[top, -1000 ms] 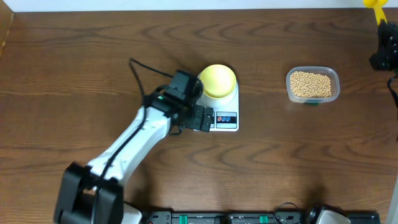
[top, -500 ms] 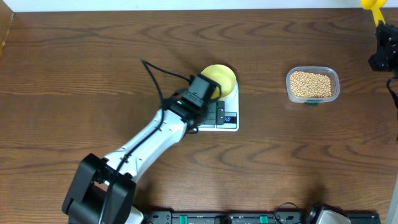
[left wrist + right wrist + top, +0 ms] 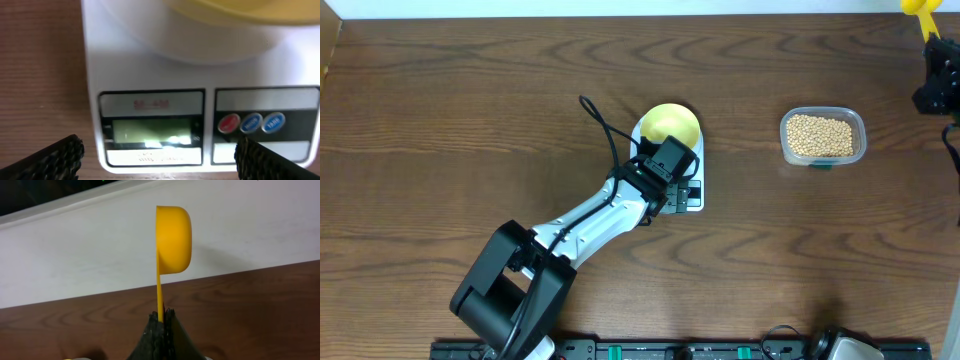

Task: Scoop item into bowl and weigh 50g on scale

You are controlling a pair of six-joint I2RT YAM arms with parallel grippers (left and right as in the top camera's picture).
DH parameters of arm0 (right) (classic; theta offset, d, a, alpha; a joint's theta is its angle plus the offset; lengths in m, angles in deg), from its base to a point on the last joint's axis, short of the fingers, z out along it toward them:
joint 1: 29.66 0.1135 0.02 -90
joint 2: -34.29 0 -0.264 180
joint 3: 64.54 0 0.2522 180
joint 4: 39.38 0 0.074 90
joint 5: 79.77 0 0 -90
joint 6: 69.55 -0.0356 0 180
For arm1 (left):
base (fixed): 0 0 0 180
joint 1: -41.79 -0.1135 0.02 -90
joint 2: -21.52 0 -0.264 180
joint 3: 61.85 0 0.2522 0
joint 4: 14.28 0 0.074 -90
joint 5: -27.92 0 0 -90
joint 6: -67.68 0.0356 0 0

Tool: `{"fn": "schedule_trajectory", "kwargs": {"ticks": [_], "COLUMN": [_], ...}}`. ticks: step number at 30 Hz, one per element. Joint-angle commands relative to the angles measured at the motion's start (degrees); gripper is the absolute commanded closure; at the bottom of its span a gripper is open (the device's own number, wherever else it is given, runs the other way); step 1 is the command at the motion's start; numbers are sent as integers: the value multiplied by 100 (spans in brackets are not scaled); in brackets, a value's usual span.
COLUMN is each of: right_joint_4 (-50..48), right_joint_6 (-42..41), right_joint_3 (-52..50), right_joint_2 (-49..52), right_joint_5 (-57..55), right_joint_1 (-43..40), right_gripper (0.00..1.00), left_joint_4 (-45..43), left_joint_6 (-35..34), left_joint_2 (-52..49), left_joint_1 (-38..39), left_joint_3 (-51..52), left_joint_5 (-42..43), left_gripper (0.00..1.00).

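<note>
The pale-yellow bowl (image 3: 670, 125) sits on the white scale (image 3: 692, 202). In the left wrist view the scale (image 3: 145, 60) fills the frame, its grey display (image 3: 150, 131) and red and blue buttons (image 3: 251, 123) near the bottom, the bowl (image 3: 250, 10) at the top. My left gripper (image 3: 157, 159) is open, its fingers astride the scale's front edge. The tan beans (image 3: 820, 135) fill a clear tub. My right gripper (image 3: 162, 317) is shut on the handle of a bright yellow scoop (image 3: 172, 240), held nearly level at the far right table edge (image 3: 923, 8).
The clear plastic tub (image 3: 823, 137) stands right of the scale. A black cable (image 3: 605, 125) loops from the left arm beside the bowl. A white wall runs along the table's back edge.
My left arm has moved slightly right and down at the scale's front panel. The right arm and scoop have barely moved.
</note>
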Motion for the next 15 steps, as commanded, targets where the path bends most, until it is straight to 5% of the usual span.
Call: {"fn": "schedule_trajectory", "kwargs": {"ticks": [1, 15], "right_joint_4": [-4, 0], "right_joint_6": [79, 76], "right_joint_3": [109, 109], "right_joint_2": [-37, -37], "right_joint_5": [35, 35], "right_joint_1": [-22, -22], "right_gripper": [99, 99], "left_joint_4": [-33, -313], "left_joint_6": [-262, -260], "left_joint_2": [-50, -304], "left_joint_1": [-26, -20], "left_joint_3": [79, 79], "left_joint_5": [-485, -192], "left_gripper": [2, 2]}}
